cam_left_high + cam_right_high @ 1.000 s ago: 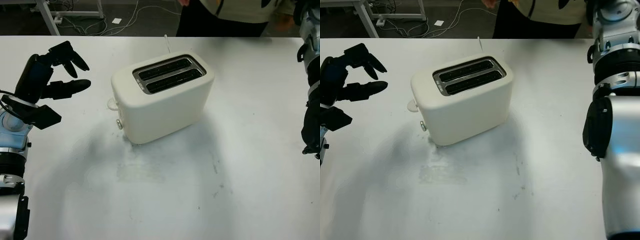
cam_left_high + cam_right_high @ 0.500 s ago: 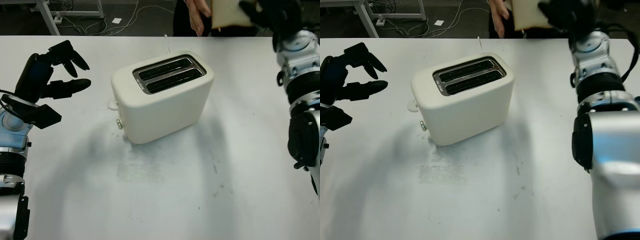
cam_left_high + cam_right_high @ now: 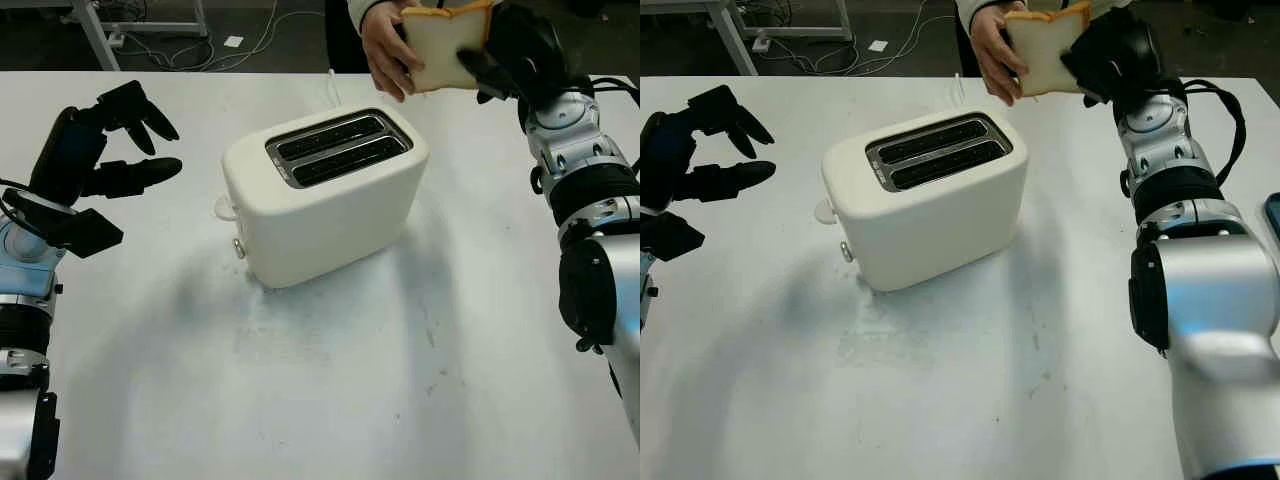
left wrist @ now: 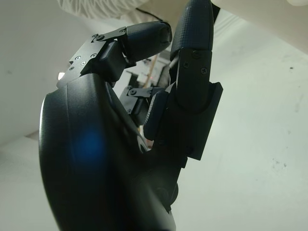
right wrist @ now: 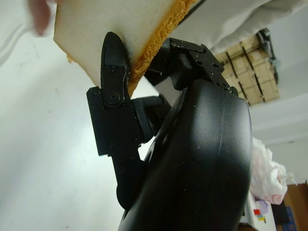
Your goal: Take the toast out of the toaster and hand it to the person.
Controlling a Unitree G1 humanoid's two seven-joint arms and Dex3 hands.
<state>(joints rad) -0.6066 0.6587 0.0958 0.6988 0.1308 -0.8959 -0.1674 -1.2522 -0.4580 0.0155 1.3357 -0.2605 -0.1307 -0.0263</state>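
The slice of toast (image 3: 440, 45) is held in the air past the far edge of the table, behind the toaster. My right hand (image 3: 497, 62) is shut on its right side; in the right wrist view a finger (image 5: 113, 91) presses on the white face of the toast (image 5: 91, 33) by the crust. A person's hand (image 3: 385, 50) grips the toast's left side. The cream toaster (image 3: 325, 195) stands mid-table, both slots dark. My left hand (image 3: 110, 140) is open, above the table to the left of the toaster.
The white table (image 3: 330, 400) stretches wide in front of the toaster. A thin white cord (image 3: 333, 85) runs off behind the toaster. Beyond the table's far edge are a dark floor, cables and a metal frame leg (image 3: 95, 30).
My right hand has brought the toast down and to the left at the far edge. The person's hand has come in and taken hold of the toast. The left hand has stayed still.
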